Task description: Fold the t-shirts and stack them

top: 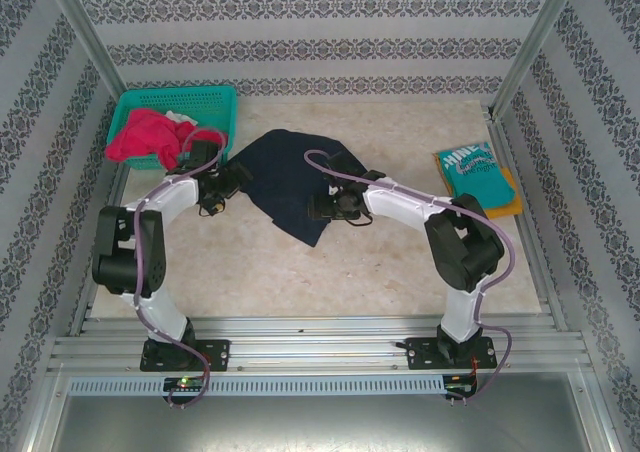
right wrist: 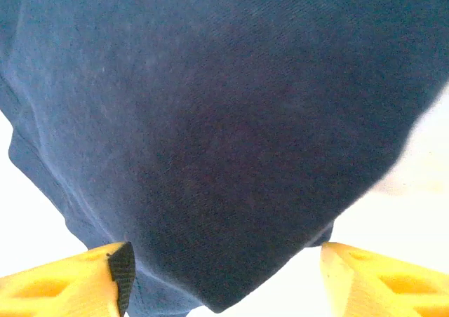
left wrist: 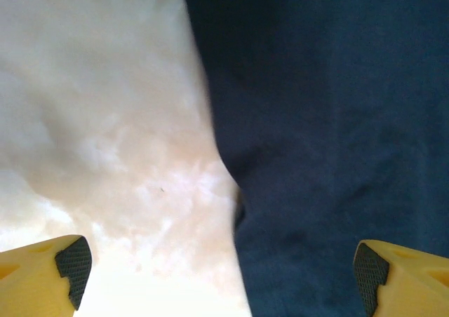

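Looking from above, you've got the navy t-shirt (top: pixel 285 182) crumpled on the table (top: pixel 400 262), centre-back. Left wrist: your left gripper (left wrist: pixel 221 268) stands spread wide, straddling the shirt's edge and bare tabletop. Right wrist: your right gripper (right wrist: pixel 224 271) gapes too, fingers apart over navy cloth.

L gripper (left wrist: pixel 221 268) jaws wide | R gripper (right wrist: pixel 224 271) jaws apart | both arms bent inward
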